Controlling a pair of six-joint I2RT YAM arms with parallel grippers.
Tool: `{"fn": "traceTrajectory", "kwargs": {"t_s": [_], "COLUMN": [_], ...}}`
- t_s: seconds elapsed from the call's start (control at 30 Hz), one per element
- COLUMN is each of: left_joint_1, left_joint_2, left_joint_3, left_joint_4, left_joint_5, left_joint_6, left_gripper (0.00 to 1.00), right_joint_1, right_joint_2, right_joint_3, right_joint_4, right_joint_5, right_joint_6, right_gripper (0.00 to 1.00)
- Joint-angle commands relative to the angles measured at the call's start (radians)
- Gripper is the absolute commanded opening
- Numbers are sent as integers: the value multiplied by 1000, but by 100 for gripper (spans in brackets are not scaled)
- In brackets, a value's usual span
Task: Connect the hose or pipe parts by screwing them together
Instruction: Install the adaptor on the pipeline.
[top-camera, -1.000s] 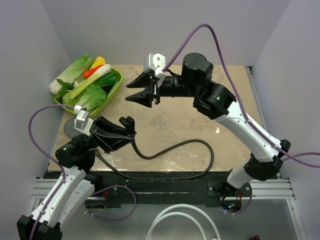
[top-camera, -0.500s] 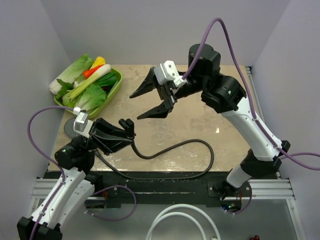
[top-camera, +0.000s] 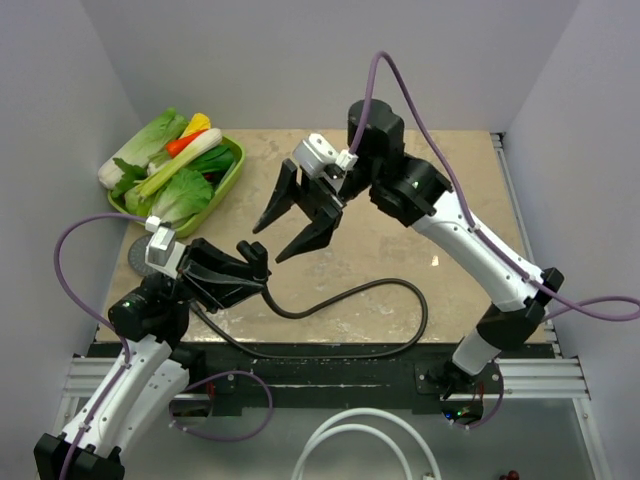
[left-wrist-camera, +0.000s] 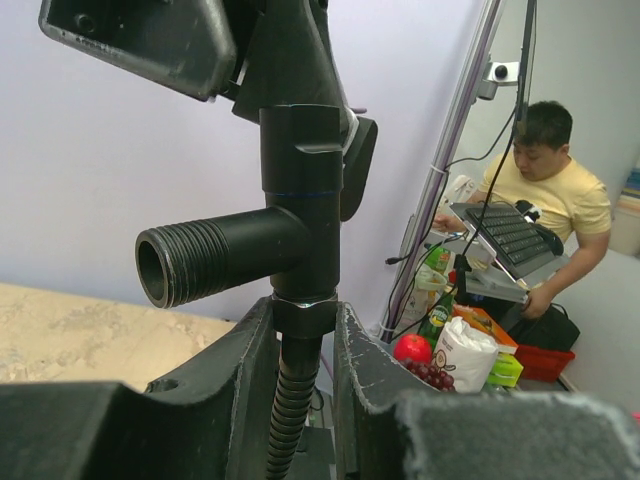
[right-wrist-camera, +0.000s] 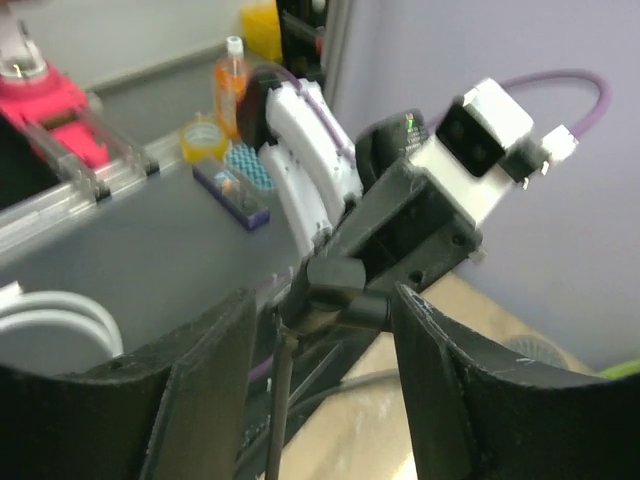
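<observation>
Right gripper swung down, open, facing T-shaped fitting.

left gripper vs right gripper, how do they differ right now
The left gripper is shut on the black T-fitting; the right gripper is open and empty. The left gripper sits by the near edge; the right gripper angles in from the far side, aimed at the fitting. Both are black.

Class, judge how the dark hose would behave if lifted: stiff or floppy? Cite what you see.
Probably floppy: the hose lies in loose loops on the table. Its ribbed wall suggests easy bending. The rest would likely drag behind the raised fitting.
</observation>
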Motion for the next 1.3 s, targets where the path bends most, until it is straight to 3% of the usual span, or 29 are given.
{"fn": "traceTrajectory", "kwargs": {"t_s": [0.0, 0.03, 0.07, 0.17, 0.4, 0.57, 1.27], "left_joint_1": [-7, -7, -7, -7, -5, -7, -2], "left_joint_2": [-2, -2, -2, -5, -4, -4, -1], "left_joint_3": [26, 26, 26, 26, 36, 34, 57], "left_joint_4": [66, 67, 67, 69, 67, 67, 76], "left_joint_5": [-23, -23, -25, -26, -22, -25, -23], "left_joint_6": [-17, -18, -18, -17, -15, -12, -4], "left_gripper": [0, 0, 0, 0, 0, 0, 0], "right_joint_1": [-6, -4, 0, 20, 25, 35, 55], "right_joint_2": [-100, -59, -36, 4, 15, 32, 138], "right_joint_3": [-336, -352, -314, -277, -225, -206, -160], "right_joint_4": [1121, 1467, 1499, 1507, 1354, 1337, 1415], "right_joint_5": [-154, -169, -177, -185, -176, -180, -219], "right_joint_6": [968, 1097, 1162, 1206, 1074, 1074, 1203], "right_gripper": [58, 57, 56, 54, 54, 53, 44]}}
